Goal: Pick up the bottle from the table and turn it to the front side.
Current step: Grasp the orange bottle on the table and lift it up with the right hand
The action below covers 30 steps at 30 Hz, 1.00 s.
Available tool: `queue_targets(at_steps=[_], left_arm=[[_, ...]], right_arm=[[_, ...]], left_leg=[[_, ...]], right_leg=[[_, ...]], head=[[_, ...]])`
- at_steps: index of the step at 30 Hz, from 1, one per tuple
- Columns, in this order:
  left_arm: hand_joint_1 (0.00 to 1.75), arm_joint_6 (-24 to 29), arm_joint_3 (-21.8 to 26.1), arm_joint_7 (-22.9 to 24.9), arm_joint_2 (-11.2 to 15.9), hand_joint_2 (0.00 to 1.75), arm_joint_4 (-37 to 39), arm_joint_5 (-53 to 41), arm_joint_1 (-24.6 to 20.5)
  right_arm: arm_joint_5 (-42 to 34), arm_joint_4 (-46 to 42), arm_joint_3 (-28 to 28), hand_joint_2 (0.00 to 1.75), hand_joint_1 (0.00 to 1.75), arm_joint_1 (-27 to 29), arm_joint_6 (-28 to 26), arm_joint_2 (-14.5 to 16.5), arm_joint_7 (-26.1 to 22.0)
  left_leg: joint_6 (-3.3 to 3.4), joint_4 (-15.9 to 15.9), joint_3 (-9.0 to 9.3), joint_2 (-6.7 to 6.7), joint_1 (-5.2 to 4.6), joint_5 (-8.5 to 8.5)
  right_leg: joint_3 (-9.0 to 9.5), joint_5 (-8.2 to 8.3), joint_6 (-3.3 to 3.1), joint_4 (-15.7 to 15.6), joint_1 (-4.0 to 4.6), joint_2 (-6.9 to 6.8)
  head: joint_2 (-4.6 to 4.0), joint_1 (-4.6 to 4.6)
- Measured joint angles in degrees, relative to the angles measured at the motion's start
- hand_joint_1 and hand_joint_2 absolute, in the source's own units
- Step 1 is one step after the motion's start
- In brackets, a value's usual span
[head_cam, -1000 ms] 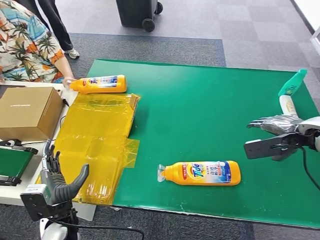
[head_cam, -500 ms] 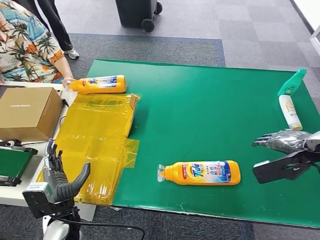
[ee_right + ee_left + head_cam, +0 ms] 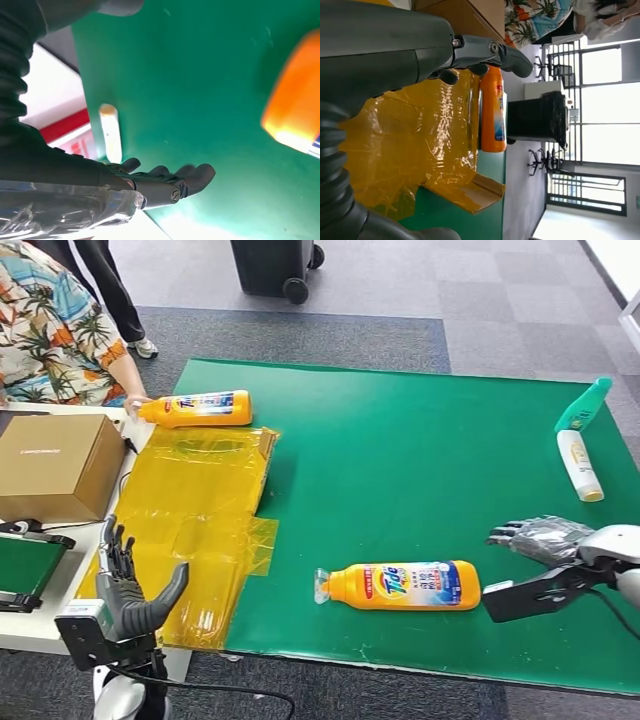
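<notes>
An orange bottle (image 3: pixel 400 586) lies on its side on the green counter (image 3: pixel 392 450), near the edge closest to the robot, its clear cap end pointing toward the yellow plastic sheet (image 3: pixel 189 530) and its printed label facing up. The right robot hand (image 3: pixel 540 565) hovers just beside the bottle's flat base end, apart from it, its fingers (image 3: pixel 521 535) stretched out and spread from the thumb, holding nothing. In the right wrist view the right robot hand (image 3: pixel 166 182) shows the same straight fingers over the green surface, with the bottle's orange base (image 3: pixel 294 115) blurred and well clear of them.

The left robot hand (image 3: pixel 132 590) is well away from the bottle, beyond the yellow sheet's near corner, fingers upright and apart, empty.

A second orange bottle (image 3: pixel 198 408) lies beyond the yellow sheet from the first bottle, touched at its cap end by a person's hand (image 3: pixel 136 402); the person wears a patterned shirt (image 3: pixel 53 325). A brown cardboard box (image 3: pixel 56 465) sits past the sheet. Well apart from the first bottle, beyond the right robot hand, lie a green bottle (image 3: pixel 585 405) and a white tube (image 3: pixel 580 465).
</notes>
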Motion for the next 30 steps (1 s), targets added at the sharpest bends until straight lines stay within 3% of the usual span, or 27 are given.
queue_targets(at_steps=[4, 8, 14, 19, 30], left_arm=[[0.0, 0.29, -0.26, 0.81, -0.05, 1.75, 0.04, -0.14, -0.38], [0.0, 0.42, -0.27, 1.61, -0.26, 1.75, 0.04, -0.63, -0.46], [0.0, 0.58, -0.2, 2.05, -0.46, 1.75, 0.02, -0.98, -0.47], [0.0, 0.83, -0.06, 2.36, -0.5, 1.75, 0.02, -1.2, -0.48], [0.0, 0.84, 0.19, 2.44, -0.62, 1.75, 0.02, -1.26, -0.43]], right_arm=[[8.36, 7.87, -4.69, 1.75, 0.0, 8.83, -5.39, 8.83, 0.98], [15.37, 14.75, -11.19, 1.75, 0.0, 16.06, -7.16, 18.1, 2.42], [20.6, 19.92, -18.8, 1.75, 0.0, 23.22, -8.51, 27.79, 4.75], [23.04, 21.1, -23.14, 1.75, 0.0, 25.69, -8.52, 31.05, 5.75], [28.76, 21.32, -28.31, 1.75, 0.0, 28.5, -8.49, 32.76, 6.59]], left_leg=[[-0.02, 0.0, 0.01, 0.0, 0.02, 0.08], [-0.06, -0.01, 0.01, -0.01, 0.07, 0.13], [-0.07, -0.01, 0.0, -0.01, 0.08, 0.11], [-0.08, -0.01, 0.06, 0.0, 0.08, 0.07], [-0.15, -0.01, 0.23, 0.0, 0.09, 0.14]], right_leg=[[0.0, 0.03, 0.01, 0.02, 0.02, -0.01], [-0.02, 0.03, 0.01, 0.04, 0.06, -0.01], [-0.05, 0.0, -0.01, 0.03, 0.07, -0.01], [0.01, 0.0, -0.02, -0.01, 0.07, 0.01], [0.15, 0.08, -0.05, -0.01, 0.09, 0.03]], head=[[0.01, -0.01], [0.01, -0.01], [0.01, -0.01], [-0.01, -0.01], [0.0, -0.01]])
